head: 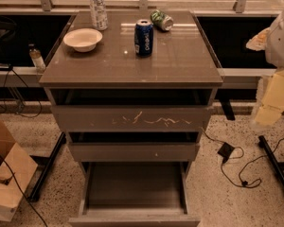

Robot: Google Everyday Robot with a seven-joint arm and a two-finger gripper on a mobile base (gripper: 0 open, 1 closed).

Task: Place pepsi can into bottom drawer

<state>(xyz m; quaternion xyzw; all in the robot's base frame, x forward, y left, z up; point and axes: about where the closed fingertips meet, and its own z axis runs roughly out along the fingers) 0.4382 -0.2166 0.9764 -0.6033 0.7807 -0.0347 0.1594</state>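
The pepsi can [144, 37], dark blue with a silver top, stands upright on the cabinet top [132, 65], near the back middle. The bottom drawer [134, 186] is pulled out towards me and its tray holds nothing. My gripper [273, 98] hangs at the right edge of the view, beside and to the right of the cabinet, well apart from the can. Nothing shows in it.
A green can [161, 20] lies on its side behind the pepsi can. A clear bottle [98, 7] and a white bowl [83, 39] stand at the back left. The scratched upper drawer [132, 118] and the middle drawer [133, 151] are slightly open. Cables [236, 167] lie on the floor at right, and a cardboard box [4, 174] at left.
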